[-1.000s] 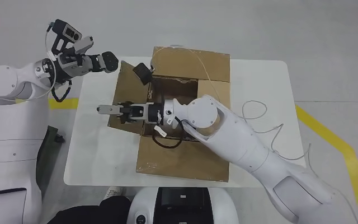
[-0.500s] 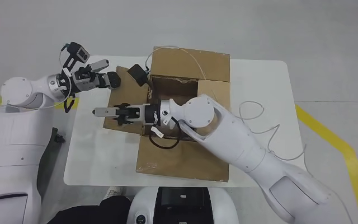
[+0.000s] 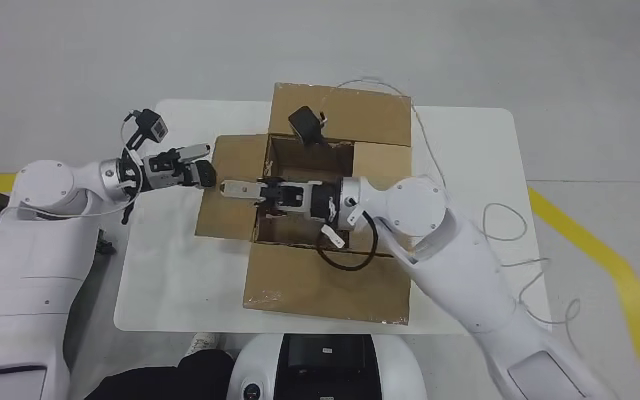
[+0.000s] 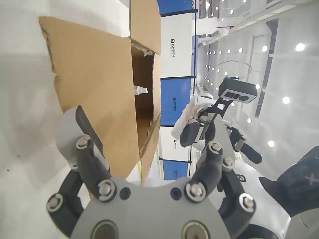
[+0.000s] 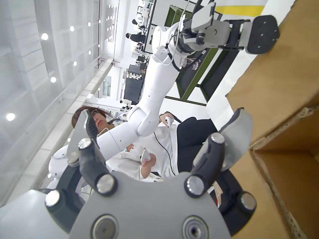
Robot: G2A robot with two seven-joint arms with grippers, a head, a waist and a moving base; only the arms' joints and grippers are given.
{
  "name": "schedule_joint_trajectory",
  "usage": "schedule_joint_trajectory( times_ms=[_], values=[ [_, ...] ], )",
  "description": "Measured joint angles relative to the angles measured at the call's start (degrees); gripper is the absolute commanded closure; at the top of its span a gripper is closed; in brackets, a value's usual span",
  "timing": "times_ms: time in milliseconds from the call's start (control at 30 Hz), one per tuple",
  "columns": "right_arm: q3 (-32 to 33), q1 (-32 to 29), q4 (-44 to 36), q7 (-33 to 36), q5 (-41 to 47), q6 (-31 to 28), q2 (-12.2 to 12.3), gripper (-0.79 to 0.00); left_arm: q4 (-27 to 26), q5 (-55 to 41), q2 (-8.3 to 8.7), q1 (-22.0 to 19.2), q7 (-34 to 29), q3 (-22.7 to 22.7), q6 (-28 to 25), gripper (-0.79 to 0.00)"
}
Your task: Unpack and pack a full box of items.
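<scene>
On the smooth white counter (image 3: 160, 270): a brown corrugated cardboard box (image 3: 300, 285), squarish, flaps folded outward, edges torn and ragged. Inside, against one wall, a small white bottle tip (image 4: 140, 89). Over the box's left flap, the right claw (image 3: 232, 187), flat grey fingers with dark pads spread wide, gripping nothing. Just beside that flap's outer edge, above the counter, the left claw (image 3: 205, 172), likewise wide open and empty, close to the right one.
</scene>
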Motion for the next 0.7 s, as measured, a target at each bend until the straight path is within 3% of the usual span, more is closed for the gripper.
schedule_joint_trajectory(
  times_ms=[267, 700],
  values=[
    [5.0, -5.6, -5.4, 1.6, -2.5, 2.7, 1.7, -0.785, -2.8, 0.1, 0.15, 1.5, -3.3, 1.9, 2.4, -0.785],
    [8.7, -9.4, -8.8, 2.5, -4.1, 3.9, 3.0, -0.785, -8.3, -1.0, 0.69, 5.0, -6.4, 2.6, 5.5, -0.785]
  ],
)
